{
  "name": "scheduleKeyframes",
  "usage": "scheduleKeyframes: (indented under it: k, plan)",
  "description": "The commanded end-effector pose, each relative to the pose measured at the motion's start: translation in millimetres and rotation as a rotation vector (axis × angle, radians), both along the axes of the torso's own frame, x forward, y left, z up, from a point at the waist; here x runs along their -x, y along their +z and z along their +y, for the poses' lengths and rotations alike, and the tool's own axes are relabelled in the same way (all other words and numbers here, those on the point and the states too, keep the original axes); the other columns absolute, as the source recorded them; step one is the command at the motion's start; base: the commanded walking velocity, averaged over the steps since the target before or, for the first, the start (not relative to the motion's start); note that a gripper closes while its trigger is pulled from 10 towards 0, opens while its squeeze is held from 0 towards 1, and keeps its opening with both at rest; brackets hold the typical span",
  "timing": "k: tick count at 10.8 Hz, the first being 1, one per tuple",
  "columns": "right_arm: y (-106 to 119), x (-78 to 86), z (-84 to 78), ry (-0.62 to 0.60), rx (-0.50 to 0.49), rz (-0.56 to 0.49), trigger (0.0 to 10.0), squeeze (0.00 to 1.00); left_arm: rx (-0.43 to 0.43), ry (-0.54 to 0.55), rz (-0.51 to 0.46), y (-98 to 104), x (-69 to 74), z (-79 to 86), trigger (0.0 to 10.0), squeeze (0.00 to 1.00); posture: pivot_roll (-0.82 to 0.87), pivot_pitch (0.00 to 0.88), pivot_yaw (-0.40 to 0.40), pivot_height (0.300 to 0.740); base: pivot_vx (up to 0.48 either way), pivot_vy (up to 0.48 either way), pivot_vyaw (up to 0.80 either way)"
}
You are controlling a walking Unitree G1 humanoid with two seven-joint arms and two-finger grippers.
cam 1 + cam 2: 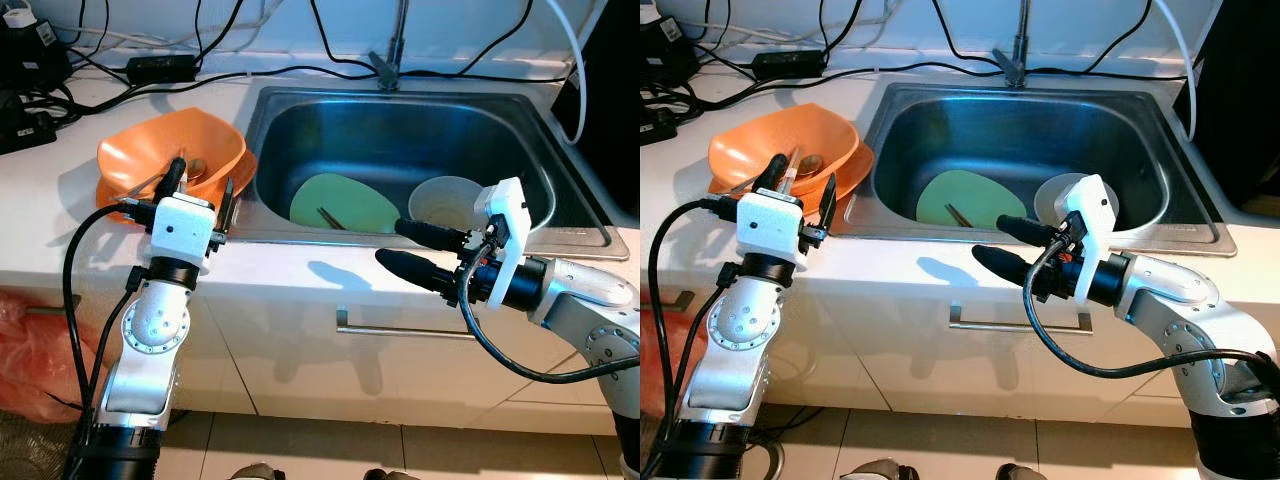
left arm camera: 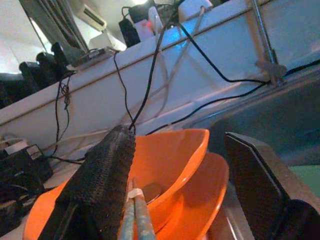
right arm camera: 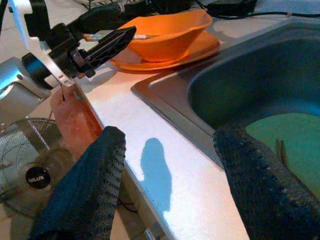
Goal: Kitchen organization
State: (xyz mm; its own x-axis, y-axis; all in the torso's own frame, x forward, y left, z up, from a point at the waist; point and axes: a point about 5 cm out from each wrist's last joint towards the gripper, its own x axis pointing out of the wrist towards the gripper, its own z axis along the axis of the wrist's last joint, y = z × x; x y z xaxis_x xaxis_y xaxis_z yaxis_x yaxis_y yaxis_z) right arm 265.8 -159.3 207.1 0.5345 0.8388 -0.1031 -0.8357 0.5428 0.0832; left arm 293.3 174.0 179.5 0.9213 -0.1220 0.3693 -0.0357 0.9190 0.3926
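An orange bowl point(image 1: 175, 150) stands on an orange plate point(image 1: 238, 172) on the white counter, left of the steel sink point(image 1: 300, 110). A pair of chopsticks point(image 2: 136, 215) and a spoon lie in the bowl. My left gripper point(image 1: 203, 183) is open at the bowl's near rim, with the chopsticks' end close beside one finger point(image 2: 100, 185). In the sink lie a green plate point(image 1: 345, 203) with chopsticks point(image 1: 330, 217) on it and a pale bowl point(image 1: 445, 198). My right gripper point(image 1: 405, 248) hangs open over the counter's front edge before the sink, holding nothing.
Black cables and a power adapter point(image 1: 160, 67) run along the back of the counter, with the faucet point(image 1: 392, 55) behind the sink. A drawer handle point(image 1: 400, 328) sits below the counter. A red bag point(image 1: 30, 350) and a fan point(image 3: 35, 175) are down at the left.
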Motion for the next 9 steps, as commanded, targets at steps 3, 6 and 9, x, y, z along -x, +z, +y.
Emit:
scheduleKeyframes:
  k: [3,6,9]
  plan:
    - [3,0.7,-4.6,-0.021,0.024,-0.029,10.0,0.0,-0.014,0.068,0.017,-6,-4.3,15.4,10.0,0.0,0.03,0.08,0.035,0.74,0.0,0.0,0.0]
    - [4,-0.4,-5.0,-0.031,0.022,-0.037,10.0,0.0,-0.02,0.065,0.013,-5,-6.6,17.1,0.0,0.0,0.03,0.079,0.037,0.74,0.0,0.0,0.0]
    - [5,-0.6,-6.2,-0.048,0.02,-0.043,10.0,0.0,-0.015,0.039,0.003,-7,-7.6,12.5,0.0,0.0,0.02,0.08,0.042,0.74,0.0,0.0,0.0]
